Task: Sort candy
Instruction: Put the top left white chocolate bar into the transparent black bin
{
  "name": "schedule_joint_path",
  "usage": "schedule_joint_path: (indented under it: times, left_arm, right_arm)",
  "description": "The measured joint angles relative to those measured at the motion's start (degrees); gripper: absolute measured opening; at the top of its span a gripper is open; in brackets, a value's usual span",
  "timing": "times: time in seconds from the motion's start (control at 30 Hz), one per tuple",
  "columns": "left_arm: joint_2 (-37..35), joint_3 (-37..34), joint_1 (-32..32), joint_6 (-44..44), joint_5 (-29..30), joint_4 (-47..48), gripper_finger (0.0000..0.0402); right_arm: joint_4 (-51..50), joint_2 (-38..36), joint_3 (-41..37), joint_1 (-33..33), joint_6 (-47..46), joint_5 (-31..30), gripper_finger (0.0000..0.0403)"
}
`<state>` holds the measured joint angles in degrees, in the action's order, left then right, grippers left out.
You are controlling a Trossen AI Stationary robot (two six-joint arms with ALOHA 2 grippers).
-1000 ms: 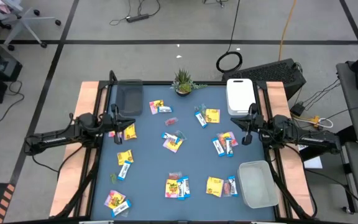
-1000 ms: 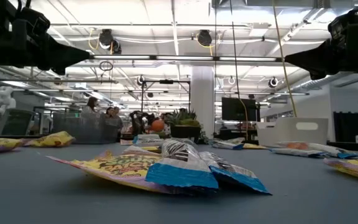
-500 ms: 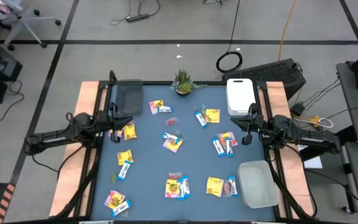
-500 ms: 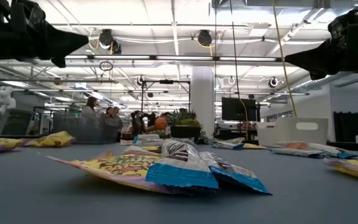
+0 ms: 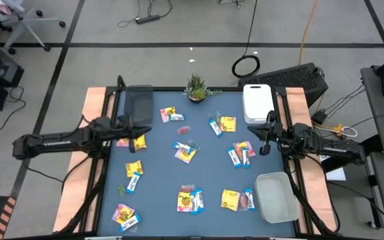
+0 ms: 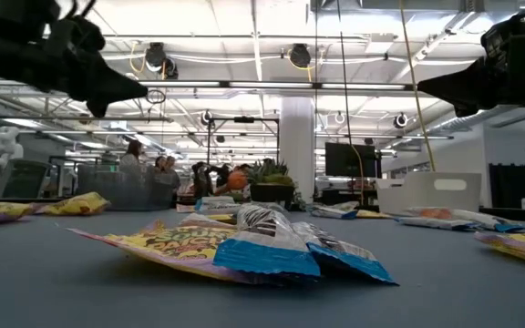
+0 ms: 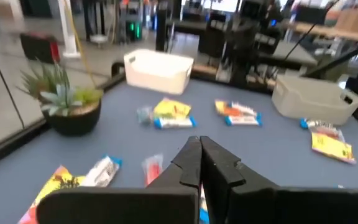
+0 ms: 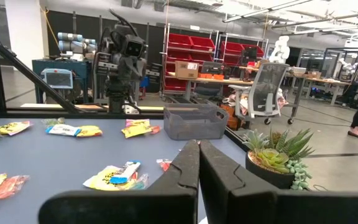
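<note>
Many wrapped candy pieces (image 5: 185,152) lie flat and scattered on the blue table: yellow packets, blue-and-white bars and small red and green pieces, the nearest heap (image 6: 244,246) filling the low view. My left gripper (image 5: 137,127) is shut and hovers above the table's left part, just beyond a yellow packet (image 5: 139,141); its shut fingers (image 7: 199,149) point across the table. My right gripper (image 5: 264,141) is shut and waits in the air at the table's right side (image 8: 197,149), left of its edge.
A dark bin (image 5: 139,103) stands at the far left, a white bin (image 5: 257,101) at the far right and a clear bin (image 5: 275,197) at the near right. A small potted plant (image 5: 196,88) sits at the far edge. People stand in the room behind.
My left arm has stretched out and its gripper has moved a little toward the table's right, rising first and then coming back down. It has just closed from slightly open. No candy has moved.
</note>
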<state>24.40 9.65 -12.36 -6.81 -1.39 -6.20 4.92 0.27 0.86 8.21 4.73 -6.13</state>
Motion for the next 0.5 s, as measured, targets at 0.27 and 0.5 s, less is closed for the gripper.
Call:
schedule_joint_path:
  times: [0.27,0.5]
  left_arm:
    - [16.5,9.1,0.0,0.3,0.0,2.7,0.0003]
    - [31.9,19.4,-0.7,5.6,0.2,7.8,0.0007]
  right_arm:
    - [0.0,0.0,0.0,0.0,0.0,0.0,0.0000]
    - [0.0,0.0,0.0,0.0,0.0,0.0,0.0000]
